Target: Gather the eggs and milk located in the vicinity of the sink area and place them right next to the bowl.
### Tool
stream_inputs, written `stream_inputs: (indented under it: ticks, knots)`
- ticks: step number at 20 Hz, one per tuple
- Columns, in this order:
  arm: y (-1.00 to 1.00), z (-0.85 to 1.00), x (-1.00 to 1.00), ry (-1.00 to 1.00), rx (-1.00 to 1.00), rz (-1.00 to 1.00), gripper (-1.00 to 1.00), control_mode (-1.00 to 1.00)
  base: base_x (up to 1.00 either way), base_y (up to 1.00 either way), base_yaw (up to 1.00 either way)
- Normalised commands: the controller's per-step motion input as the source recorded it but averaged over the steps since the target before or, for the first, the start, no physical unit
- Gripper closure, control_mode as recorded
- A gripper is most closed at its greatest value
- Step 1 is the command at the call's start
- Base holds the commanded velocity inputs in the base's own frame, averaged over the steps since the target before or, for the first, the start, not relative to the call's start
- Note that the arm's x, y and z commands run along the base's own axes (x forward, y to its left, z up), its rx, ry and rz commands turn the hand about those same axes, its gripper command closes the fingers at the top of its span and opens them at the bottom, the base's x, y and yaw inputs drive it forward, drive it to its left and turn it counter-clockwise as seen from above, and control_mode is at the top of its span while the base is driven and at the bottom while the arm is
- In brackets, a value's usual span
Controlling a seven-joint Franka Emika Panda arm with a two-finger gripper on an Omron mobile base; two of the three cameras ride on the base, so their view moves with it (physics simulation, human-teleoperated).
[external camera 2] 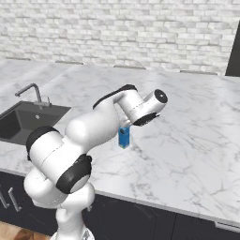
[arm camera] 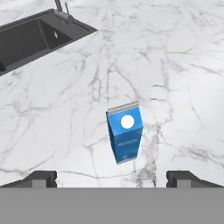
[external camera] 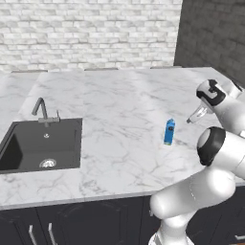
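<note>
The milk (arm camera: 124, 136) stands upright on the white marble counter (external camera: 119, 119), well to the right of the sink (external camera: 40, 146), and the gripper (arm camera: 112, 177) hangs off to the right of it with jaws spread wide and nothing in them. This looks like the approach to the first pickup: next comes moving in until the fingers straddle the carton, then closing. A pale brick wall (external camera: 91, 33) backs the counter.

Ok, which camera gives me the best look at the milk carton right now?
The hand view: the milk carton stands centred and unobstructed on the marble counter. The left base view shows it small but clear; in the right base view the arm hides its top.
</note>
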Motion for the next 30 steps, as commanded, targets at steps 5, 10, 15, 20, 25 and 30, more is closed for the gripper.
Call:
stream_inputs:
  ticks: [5,10,15,20,25,30]
  knots:
    - [0.01,-0.14,0.22,0.06,0.0,0.0,-1.0,-1.0,0.0,0.0,0.0]
    - [0.19,-0.28,0.05,0.01,0.0,0.0,-1.0,-1.0,0.0,0.0,0.0]
    - [0.36,-0.13,0.08,0.0,-0.01,-0.01,-1.0,-1.0,0.0,0.0,0.0]
    - [0.29,-0.01,0.0,0.0,-0.07,0.0,-1.0,-1.0,0.0,0.0,0.0]
    - [0.07,-0.15,0.07,0.0,-0.06,0.0,-1.0,-1.0,0.0,0.0,0.0]
    - [0.0,-0.24,0.23,-0.01,-0.09,0.0,-1.0,-1.0,0.0,0.0,0.0]
